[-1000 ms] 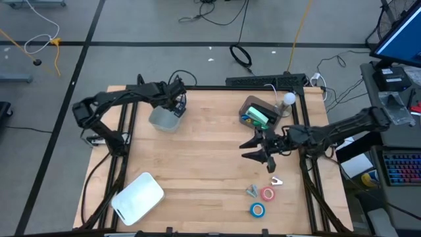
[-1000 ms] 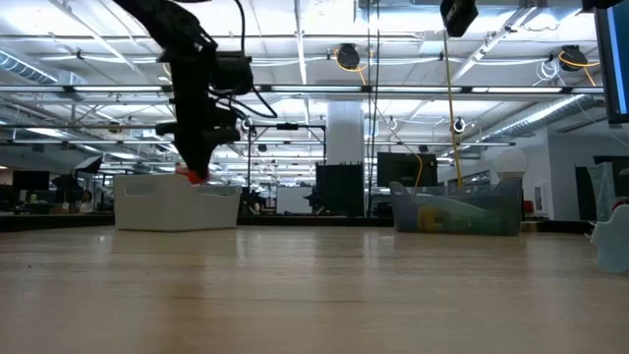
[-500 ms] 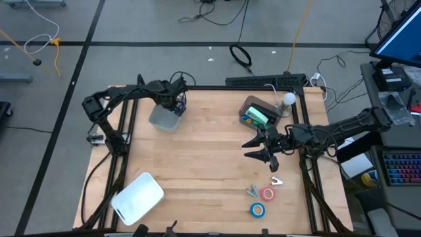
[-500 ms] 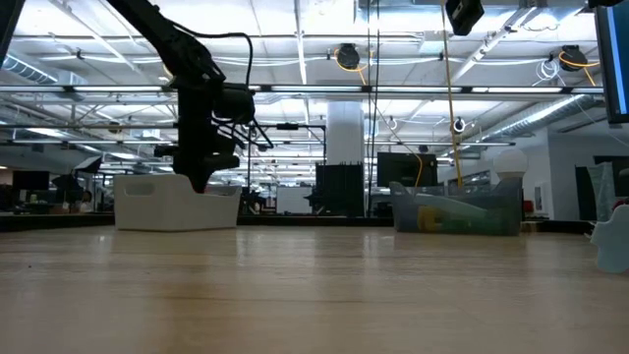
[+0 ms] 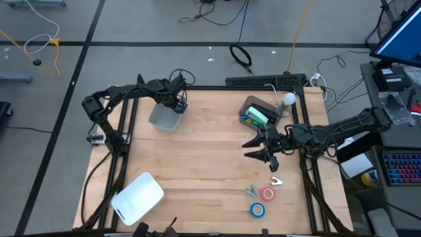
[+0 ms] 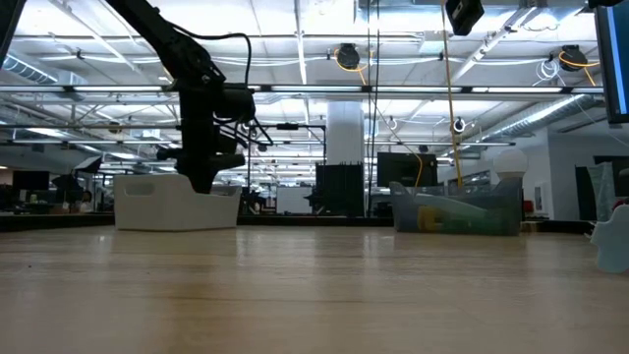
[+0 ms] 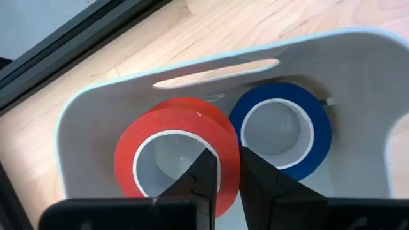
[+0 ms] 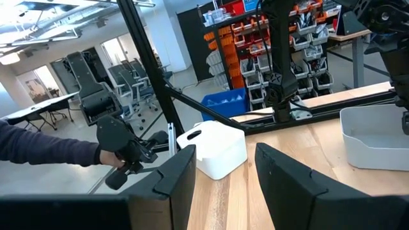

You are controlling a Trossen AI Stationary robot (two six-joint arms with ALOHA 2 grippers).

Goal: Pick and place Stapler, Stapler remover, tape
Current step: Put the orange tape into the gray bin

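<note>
My left gripper (image 5: pixel 175 105) reaches down into the pale grey bin (image 5: pixel 162 120) at the table's far left and is shut on a red tape roll (image 7: pixel 172 160). A blue tape roll (image 7: pixel 281 128) lies flat beside it in the bin. My right gripper (image 5: pixel 266 153) hovers open over the table's right middle, touching nothing. Toward the near right edge, a second red roll (image 5: pixel 267 193) and blue roll (image 5: pixel 257 210) lie flat on the wood. Two small metal claw pieces (image 5: pixel 276 180) (image 5: pixel 252 191) lie next to them. My left gripper pinches the red roll's ring wall (image 7: pixel 229 167) on the side facing the blue roll. One finger (image 7: pixel 206 171) is inside the hole and one (image 7: pixel 255 176) outside. The fingers come from above, pointing down. The roll sits level, low inside the bin; whether it rests on the floor I cannot tell.
A clear container (image 5: pixel 258 113) holding green items stands at the far right, with a white bulb-shaped object (image 5: pixel 288 99) beside it. An upside-down white bin (image 5: pixel 137 197) lies at the near left corner. A person's sleeve and hand (image 8: pixel 51 153) show beyond the table. Bare wood fills the middle.
My left gripper has gone down into the grey bin with the red roll, which showed above the bin's rim a second ago and is now hidden behind its wall in the low view. The left arm's elbow has drawn toward the table.
</note>
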